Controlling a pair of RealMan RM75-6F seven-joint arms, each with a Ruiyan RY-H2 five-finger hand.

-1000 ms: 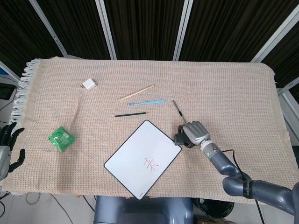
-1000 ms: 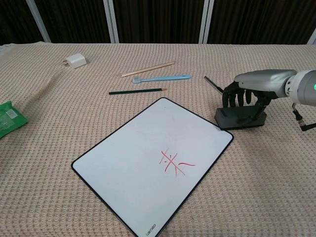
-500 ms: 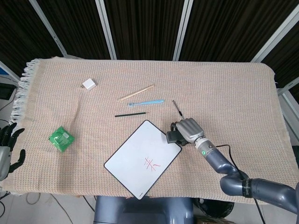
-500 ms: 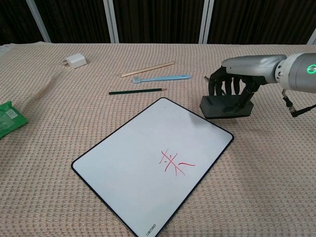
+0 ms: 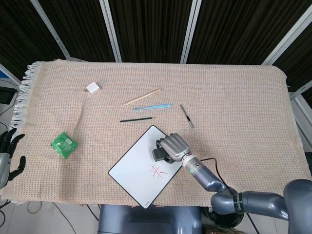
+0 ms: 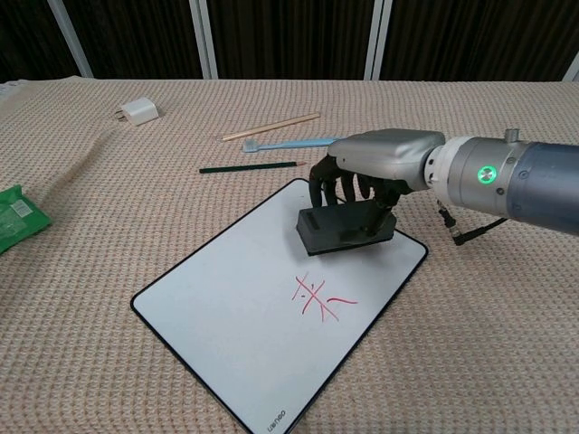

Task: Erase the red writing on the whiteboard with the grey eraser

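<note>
My right hand holds the grey eraser, fingers curled down over its top, and the eraser sits over the whiteboard near the board's far right corner. From the chest view I cannot quite tell whether the eraser's underside presses on the white surface or hangs just above it. The red writing lies toward the board's near right edge, just short of the eraser and apart from it. The whiteboard lies turned at an angle on the beige woven cloth, near the cloth's front edge, about midway along it.

My left hand shows only in the head view, off the cloth's left front corner, fingers spread and holding nothing.

Behind the board, toward the middle of the cloth, lie a dark pencil, a light blue stick and a wooden stick, one behind another. A thin dark pen lies to their right. A white charger plug sits toward the far left corner, and a green packet lies near the left edge.
</note>
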